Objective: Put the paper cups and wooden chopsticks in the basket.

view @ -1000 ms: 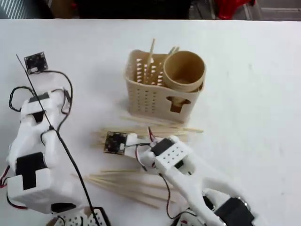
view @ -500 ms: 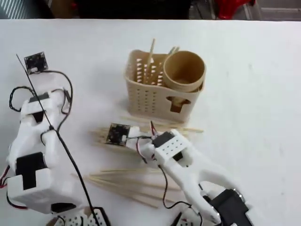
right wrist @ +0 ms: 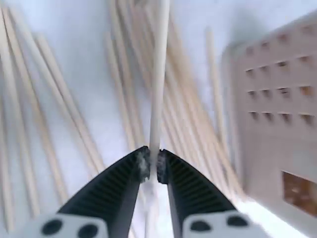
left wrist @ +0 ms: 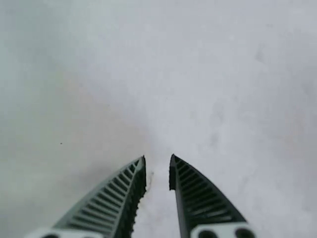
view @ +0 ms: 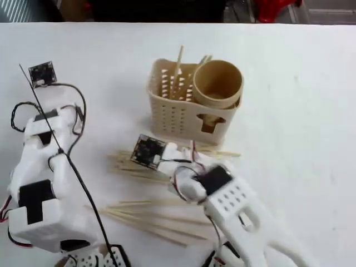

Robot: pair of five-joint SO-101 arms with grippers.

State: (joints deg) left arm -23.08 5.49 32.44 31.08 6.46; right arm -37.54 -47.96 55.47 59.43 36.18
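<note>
- High: chopsticks (view: 146, 218) lie loose on the table (view: 300, 111) in front of the basket (view: 186, 111), which holds a cup (view: 217, 83). The right arm (view: 228, 197) is over them.
- Left wrist: left gripper (left wrist: 157, 171) tips narrowly apart above the table.
- Right wrist: right gripper (right wrist: 152, 164) pinches one chopstick (right wrist: 159, 74) above the pile, with the basket beside it.

Likely robotics lab: white table (view: 300, 83); left arm (view: 39, 167), right arm (view: 239, 206), loose wiring (view: 78, 105).

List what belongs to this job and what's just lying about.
Job:
- basket
- cup inside it
- chopsticks on the table
- one chopstick in the right gripper

Lying about:
- red thing beyond the table's far edge
- left gripper, over the table, holding nothing
</note>
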